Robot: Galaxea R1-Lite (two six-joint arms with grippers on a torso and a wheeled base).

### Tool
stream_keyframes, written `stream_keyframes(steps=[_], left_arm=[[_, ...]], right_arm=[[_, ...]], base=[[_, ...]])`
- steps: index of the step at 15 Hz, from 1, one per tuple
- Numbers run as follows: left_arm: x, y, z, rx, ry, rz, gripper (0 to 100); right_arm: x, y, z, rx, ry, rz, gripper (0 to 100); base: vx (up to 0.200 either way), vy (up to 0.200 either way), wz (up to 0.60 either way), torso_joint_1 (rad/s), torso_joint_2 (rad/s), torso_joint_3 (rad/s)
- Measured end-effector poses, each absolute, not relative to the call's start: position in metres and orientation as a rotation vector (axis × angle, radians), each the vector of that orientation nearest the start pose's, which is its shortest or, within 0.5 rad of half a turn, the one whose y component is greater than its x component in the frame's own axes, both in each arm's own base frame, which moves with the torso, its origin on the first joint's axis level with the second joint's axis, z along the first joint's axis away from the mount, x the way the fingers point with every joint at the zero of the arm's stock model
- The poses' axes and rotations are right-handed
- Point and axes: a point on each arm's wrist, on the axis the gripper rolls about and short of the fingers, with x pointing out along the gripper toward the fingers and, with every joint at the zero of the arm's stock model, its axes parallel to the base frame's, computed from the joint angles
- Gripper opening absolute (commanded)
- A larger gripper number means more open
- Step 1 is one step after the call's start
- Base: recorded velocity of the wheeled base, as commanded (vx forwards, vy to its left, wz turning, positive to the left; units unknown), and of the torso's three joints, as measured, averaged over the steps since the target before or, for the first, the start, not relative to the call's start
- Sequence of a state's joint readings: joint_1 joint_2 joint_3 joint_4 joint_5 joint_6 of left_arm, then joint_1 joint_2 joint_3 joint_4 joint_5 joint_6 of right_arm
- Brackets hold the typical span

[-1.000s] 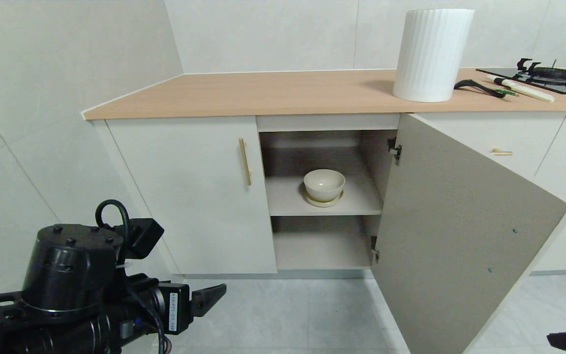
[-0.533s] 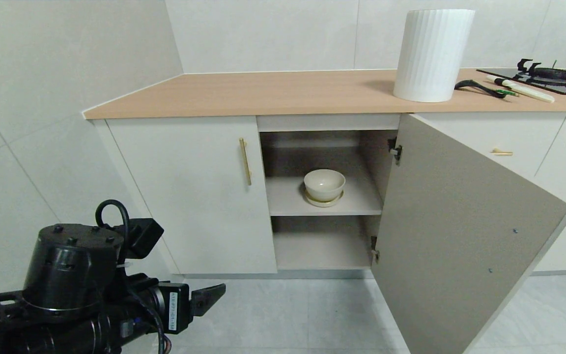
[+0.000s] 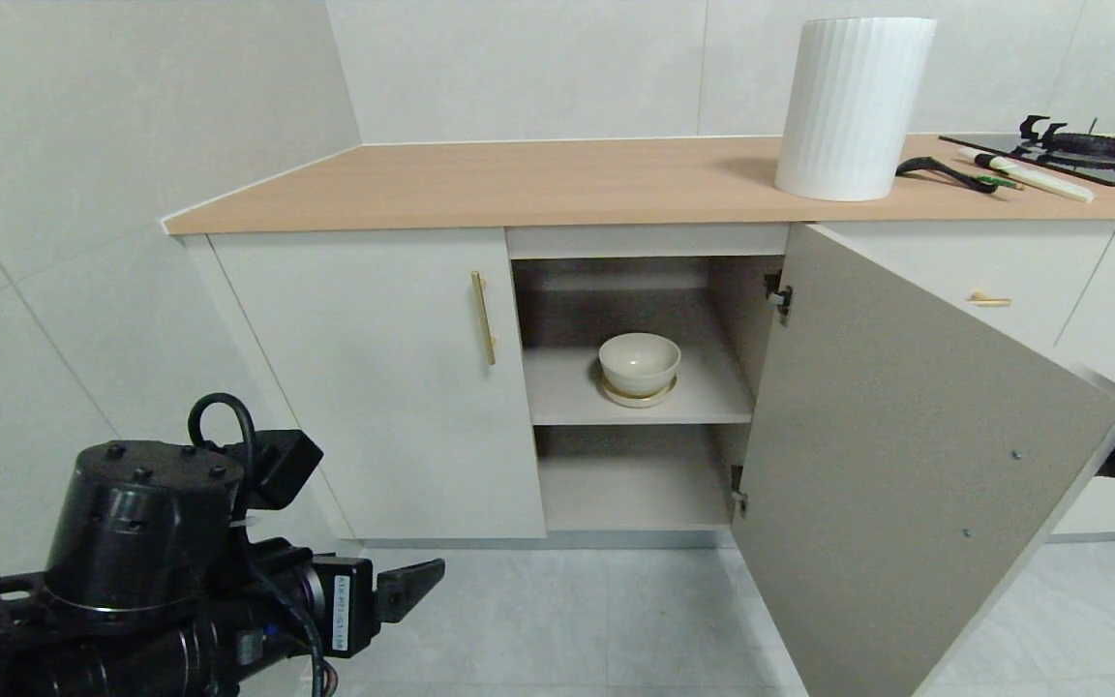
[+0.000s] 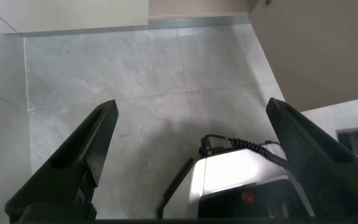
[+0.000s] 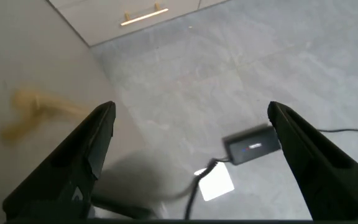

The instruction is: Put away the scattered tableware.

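With the bowl [image 3: 639, 363] on the cupboard's upper shelf [image 3: 712, 399], the right gripper [image 5: 191, 124], spread and empty like the left gripper [image 4: 191, 115], hung just beside the swung-out door [image 3: 906, 455], probably to push it closed.

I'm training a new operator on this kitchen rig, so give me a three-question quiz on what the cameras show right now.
1. True or false: the bowl stands on the countertop.
2. Which tall thing stands on the countertop? A) kettle B) white ribbed cylinder C) stockpot
3. Fill in: the jaws of the left gripper are ____.
Key: 1 false, it sits on the upper shelf of the cabinet; 2 B; 3 open.
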State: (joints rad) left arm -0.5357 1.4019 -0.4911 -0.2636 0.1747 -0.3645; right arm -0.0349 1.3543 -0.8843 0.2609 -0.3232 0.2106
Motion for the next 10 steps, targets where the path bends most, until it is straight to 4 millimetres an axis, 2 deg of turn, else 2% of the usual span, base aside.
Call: stream_keyframes(steps=[5,10], left_arm=[[0.172,-0.097,0.142,-0.123,0.663,-0.231,100],[0.172,-0.097,0.142,-0.122,0.664,-0.232,100]], right_arm=[[0.219,-0.011,0.201,0.137,0.715,-0.423,100],[0.222,0.011,0.197,0.183,0.718,-0.36,100]], base=[[0.0,0.0,0.0,0.0,0.0,0.0],[0.0,0.0,0.0,0.0,0.0,0.0]])
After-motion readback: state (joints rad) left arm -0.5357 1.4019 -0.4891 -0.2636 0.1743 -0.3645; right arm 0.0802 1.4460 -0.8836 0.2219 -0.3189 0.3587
